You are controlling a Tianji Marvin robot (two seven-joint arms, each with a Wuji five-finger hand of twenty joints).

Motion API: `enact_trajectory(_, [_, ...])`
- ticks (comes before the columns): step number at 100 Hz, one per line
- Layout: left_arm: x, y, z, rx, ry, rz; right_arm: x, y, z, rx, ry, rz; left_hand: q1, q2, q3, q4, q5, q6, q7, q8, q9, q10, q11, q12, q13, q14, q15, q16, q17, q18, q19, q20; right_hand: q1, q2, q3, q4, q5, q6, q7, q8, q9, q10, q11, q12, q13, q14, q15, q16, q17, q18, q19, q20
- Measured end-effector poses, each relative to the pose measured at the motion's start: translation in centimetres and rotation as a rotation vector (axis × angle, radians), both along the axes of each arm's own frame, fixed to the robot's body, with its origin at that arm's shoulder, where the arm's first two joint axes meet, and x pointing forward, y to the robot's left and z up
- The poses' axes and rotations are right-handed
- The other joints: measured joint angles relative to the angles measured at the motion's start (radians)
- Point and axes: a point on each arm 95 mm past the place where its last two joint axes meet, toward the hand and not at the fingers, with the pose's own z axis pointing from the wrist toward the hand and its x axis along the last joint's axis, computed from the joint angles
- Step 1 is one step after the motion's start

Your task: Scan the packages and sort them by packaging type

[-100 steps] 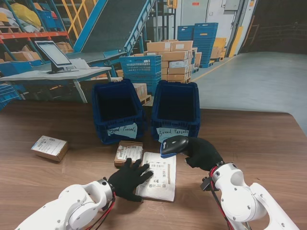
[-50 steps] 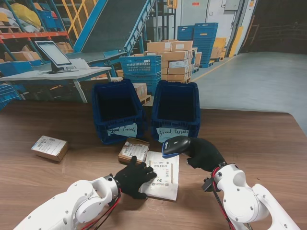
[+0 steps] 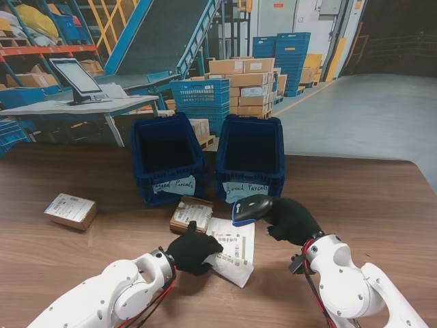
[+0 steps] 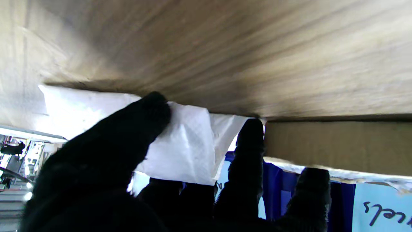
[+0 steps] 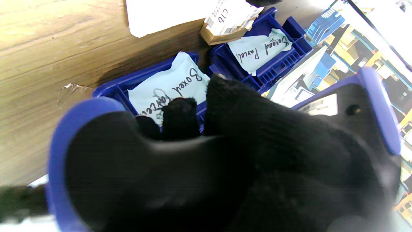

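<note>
Left hand (image 3: 190,249), black-gloved, pinches near-left corner of white flat poly mailer bag (image 3: 232,247) on brown wooden table (image 3: 382,205); small cardboard box (image 3: 191,214) touching bag's far edge. Right hand (image 3: 292,219) grips black-and-blue barcode scanner (image 3: 250,208) over bag.

Left wrist: fingers (image 4: 248,141) closing on white bag (image 4: 190,148).

Right wrist: scanner (image 5: 96,167) held; blue plastic bins (image 5: 257,54) beyond.

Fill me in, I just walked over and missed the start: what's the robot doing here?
It is sorting parcels. Its left hand is closing on the edge of a white bagged parcel, curling it up off the table. Its right hand holds a barcode scanner just beyond that parcel. A small box lies next to the bag, another box sits far left, and two blue bins, labelled for bagged and boxed parcels, stand behind.
</note>
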Motion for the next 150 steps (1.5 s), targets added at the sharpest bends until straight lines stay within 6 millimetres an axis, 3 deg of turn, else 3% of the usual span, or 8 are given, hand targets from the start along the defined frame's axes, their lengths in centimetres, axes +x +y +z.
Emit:
enact_trajectory(8, [0.0, 0.0, -0.1, -0.032, -0.025, 0.011, 0.0, 0.0, 0.0, 0.000, 0.001, 0.001, 0.066, -0.033, -0.033, -0.008, 0.026, -0.039, 0.170, 0.011, 0.115, -0.030, -0.027, 0.157, 0.070, -0.010, 0.103, 0.081, 0.014, 0.000, 0.123, 0.000, 0.000, 0.000, 0.000, 0.000, 0.000, 0.000, 0.000, 0.000, 0.000, 0.000, 0.000, 0.000, 0.000, 0.000, 0.000, 0.000, 0.000, 0.000, 0.000, 0.000])
enact_trajectory(15, [-0.1, 0.1, -0.2, -0.046, -0.035, 0.018, 0.0, 0.1, -0.1, 0.002, 0.002, 0.005, 0.095, -0.042, -0.044, -0.012, 0.036, -0.057, 0.278, 0.023, 0.167, -0.041, -0.052, 0.256, 0.093, -0.011, 0.148, 0.131, 0.026, 0.000, 0.129, 0.000, 0.000, 0.000, 0.000, 0.000, 0.000, 0.000, 0.000, 0.000, 0.000, 0.000, 0.000, 0.000, 0.000, 0.000, 0.000, 0.000, 0.000, 0.000, 0.000, 0.000])
enact_trajectory(28, [-0.2, 0.1, -0.2, -0.063, -0.044, 0.029, 0.1, 0.3, -0.3, 0.004, 0.003, 0.015, 0.122, -0.045, -0.055, -0.013, 0.049, -0.085, 0.399, 0.072, 0.224, -0.054, -0.003, 0.342, 0.171, -0.008, 0.263, 0.213, 0.052, -0.003, 0.130, 0.001, 0.000, 0.000, 0.000, 0.000, 0.000, 0.000, 0.000, 0.000, 0.000, 0.000, 0.000, 0.000, 0.000, 0.000, 0.000, 0.000, 0.000, 0.000, 0.000, 0.000])
enact_trajectory(46, [-0.3, 0.2, -0.3, -0.089, -0.048, 0.051, 0.1, 0.4, -0.4, 0.006, 0.004, 0.018, 0.123, -0.050, -0.055, -0.013, 0.050, -0.088, 0.434, 0.087, 0.227, -0.055, 0.043, 0.369, 0.189, -0.006, 0.312, 0.285, 0.064, -0.022, 0.143, 0.012, 0.000, 0.000, 0.000, 0.000, 0.000, 0.000, 0.000, 0.000, 0.000, 0.000, 0.000, 0.000, 0.000, 0.000, 0.000, 0.000, 0.000, 0.000, 0.000, 0.000])
enact_trajectory(56, [-0.5, 0.4, 0.0, -0.107, -0.053, 0.065, 0.2, 0.4, -0.4, 0.007, 0.005, 0.016, 0.123, -0.050, -0.055, -0.013, 0.050, -0.089, 0.445, 0.097, 0.228, -0.054, 0.059, 0.376, 0.210, -0.005, 0.314, 0.304, 0.073, -0.022, 0.309, 0.014, 0.000, 0.000, 0.000, 0.000, 0.000, 0.000, 0.000, 0.000, 0.001, 0.000, 0.000, 0.000, 0.000, 0.000, 0.000, 0.000, 0.000, 0.000, 0.000, 0.000])
enact_trajectory(70, [-1.0, 0.3, 1.0, -0.121, -0.062, 0.076, 0.2, 0.3, -0.5, 0.008, 0.007, 0.011, 0.123, -0.050, -0.055, -0.013, 0.050, -0.089, 0.445, 0.109, 0.238, -0.044, 0.061, 0.382, 0.211, -0.002, 0.328, 0.324, 0.152, -0.023, 0.547, 0.116, 0.000, 0.000, 0.000, 0.000, 0.000, 0.000, 0.000, 0.000, 0.001, 0.000, 0.000, 0.000, 0.000, 0.000, 0.000, 0.000, 0.000, 0.000, 0.000, 0.000])
enact_trajectory(102, [-1.7, 0.6, 3.1, -0.204, -0.084, 0.109, 0.2, 0.2, -0.6, 0.013, 0.016, 0.003, 0.123, -0.051, -0.054, -0.013, 0.050, -0.088, 0.446, 0.114, 0.251, -0.039, 0.073, 0.383, 0.231, 0.003, 0.337, 0.343, 0.162, -0.023, 0.559, 0.128, 0.000, 0.000, 0.000, 0.000, 0.000, 0.000, 0.000, 0.000, 0.001, 0.000, 0.000, 0.000, 0.000, 0.000, 0.000, 0.000, 0.000, 0.000, 0.000, 0.000])
enact_trajectory(150, [-2.7, 1.2, 10.0, -0.208, -0.186, 0.124, -0.2, -0.4, -0.7, 0.019, 0.039, -0.047, 0.123, -0.051, -0.054, -0.017, 0.050, -0.088, 0.446, 0.123, 0.251, -0.038, 0.075, 0.385, 0.231, 0.003, 0.337, 0.354, 0.162, -0.023, 0.570, 0.132, 0.000, 0.000, 0.000, 0.000, 0.000, 0.000, 0.000, 0.000, 0.001, 0.000, 0.000, 0.000, 0.000, 0.000, 0.000, 0.000, 0.000, 0.000, 0.000, 0.000])
